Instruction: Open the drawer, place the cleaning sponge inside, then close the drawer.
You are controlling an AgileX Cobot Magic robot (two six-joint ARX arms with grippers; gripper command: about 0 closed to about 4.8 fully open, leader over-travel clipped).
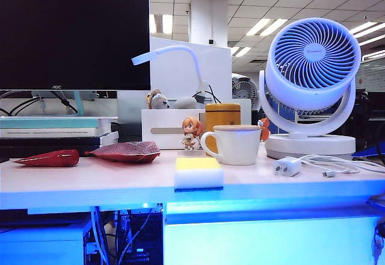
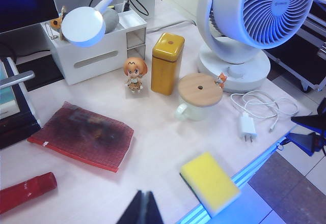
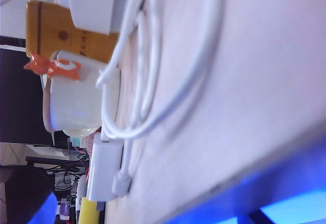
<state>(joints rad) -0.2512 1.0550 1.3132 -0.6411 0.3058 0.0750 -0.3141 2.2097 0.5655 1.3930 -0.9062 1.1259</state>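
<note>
- The yellow-topped white rectangular cleaning sponge (image 1: pixel 198 173) lies at the pale worktop (image 1: pixel 72 177) edge, before the white lidded mug (image 1: pixel 234 144).
- The bluish flat-fronted drawer (image 1: pixel 271 238) beneath is closed.
- Left gripper (image 2: pixel 144 210) hovers above the worktop, fingers pressed together.
- Right gripper is at the right edge of the frame, jaws spread wide.

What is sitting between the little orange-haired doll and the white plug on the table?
The white mug with the round wooden lid stands between the doll and the plug; the left wrist view shows it best.
</note>
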